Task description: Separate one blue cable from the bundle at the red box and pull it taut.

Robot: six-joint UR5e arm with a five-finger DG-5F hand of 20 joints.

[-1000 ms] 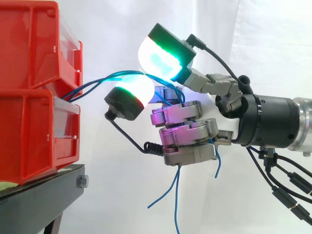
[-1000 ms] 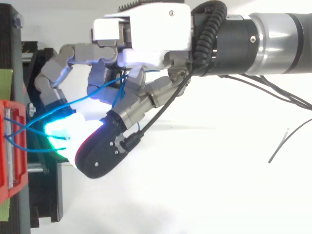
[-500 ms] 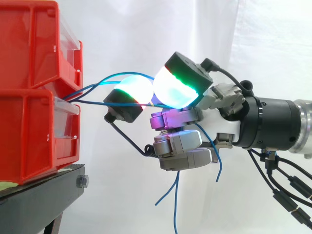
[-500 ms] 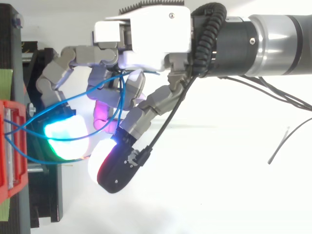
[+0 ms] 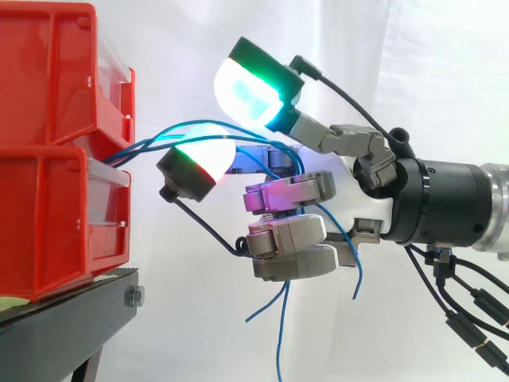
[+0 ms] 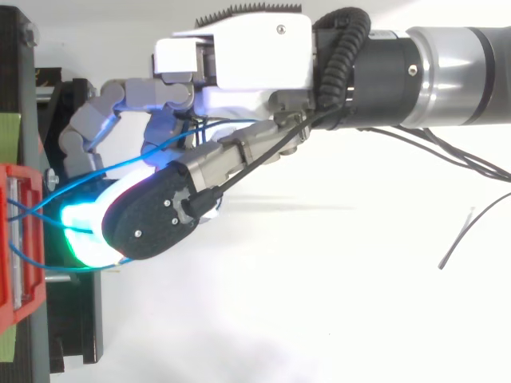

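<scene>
White curtain [image 5: 445, 64] backs the whole scene, and against it we see the hand [image 5: 367, 208] close in front of two stacked red bins [image 5: 48, 223]. The blue cables [image 5: 141, 144] leave the bins' front where the upper one sits on the lower. They arc across the gap, pass over the lower of the glowing pads [image 5: 203, 155] and run into the lower fingers, which are curled round them. Their loose ends [image 5: 279, 338] dangle below the hand. One finger is lifted, its green-lit pad above the strands and, as far as we can tell, touching none. Our worry is that several strands, not one, run through the curled fingers, so a pull from here would likely drag the whole bundle and separate nothing. We also judge that the strands lying on the rounded pad could slide off sideways, since nothing presses them down. A hard pull might tug the cables out of the bin or shift the bins on the black stand [image 5: 64, 318]; we cannot see how either is fixed. The dangling ends could snag among the fingers. The stand carries a bolt [image 5: 134, 297] at its front corner and a strip of green tape [image 6: 8, 132]. From above, the ground beside it is plain white, with one thin dark strand [image 6: 467, 231] lying well apart from the work.
</scene>
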